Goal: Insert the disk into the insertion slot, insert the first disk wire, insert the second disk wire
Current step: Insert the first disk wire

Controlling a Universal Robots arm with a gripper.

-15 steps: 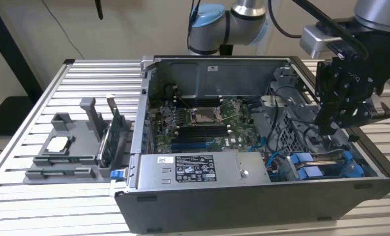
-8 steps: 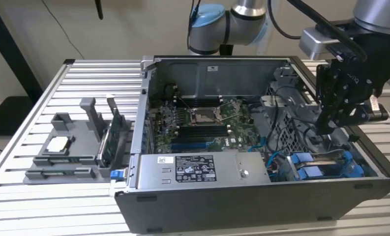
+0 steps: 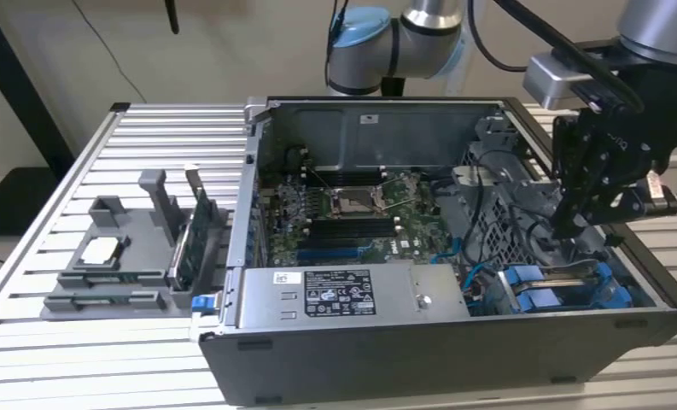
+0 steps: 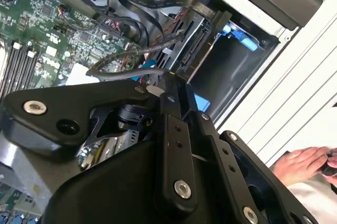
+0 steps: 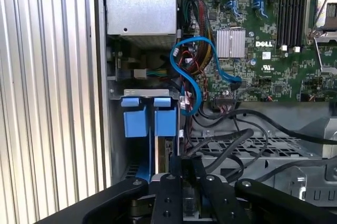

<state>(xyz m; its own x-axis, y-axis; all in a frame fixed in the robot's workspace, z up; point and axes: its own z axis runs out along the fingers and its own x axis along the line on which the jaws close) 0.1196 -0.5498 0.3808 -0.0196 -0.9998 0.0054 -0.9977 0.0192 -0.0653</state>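
My pincer hangs over the open case, at its end toward the exterior view's right. It is almost closed. In the second wrist view the slot lies just beyond my pincer. In the first wrist view the disk seems to stand edge-on in the slot, its blue bracket ends close ahead of me. A blue cable loops just beside it, and black wires run near my pincer. The tray sits on the table, outside the case. A person's hands hold a dark thing by the table.
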